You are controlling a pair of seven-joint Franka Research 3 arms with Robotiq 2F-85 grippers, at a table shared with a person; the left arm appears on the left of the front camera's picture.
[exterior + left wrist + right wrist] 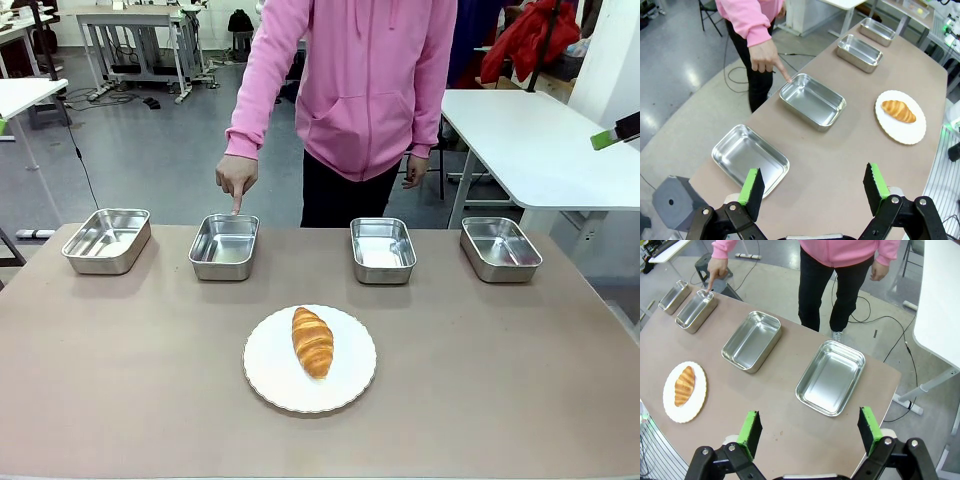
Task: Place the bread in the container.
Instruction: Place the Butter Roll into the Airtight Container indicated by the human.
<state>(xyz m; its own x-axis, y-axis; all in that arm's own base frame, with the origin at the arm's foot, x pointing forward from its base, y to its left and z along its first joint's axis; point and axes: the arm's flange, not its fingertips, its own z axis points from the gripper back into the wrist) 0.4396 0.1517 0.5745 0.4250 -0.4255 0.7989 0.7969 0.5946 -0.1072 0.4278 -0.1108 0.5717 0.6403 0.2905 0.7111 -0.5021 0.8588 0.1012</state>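
Bread (313,341), one golden croissant, lay lengthwise on the single round white plate (270,385) near the middle of the table (120,380), with nothing touching it. Four steel pans stood in a row along the table's far edge, well apart from the plate and all bare inside. The container (224,246) was second from the robot's left, flanked by the leftmost pan (107,240), with the third pan (382,249) and the rightmost pan (500,248) beyond it. One person in a pink hooded top stood at the far side, one hand (237,178) pointing down with its forefinger at the container's far rim.

There were two pincers, both high above the table. The left pincer (813,182) hung over the left end, spread wide and holding nothing. The right pincer (810,422) hung over the right end, equally wide and empty.

The table's top was plain grey-brown. Beyond it lay a glossy grey floor (150,150) with cables, and a white table (540,140) stood off to the right.
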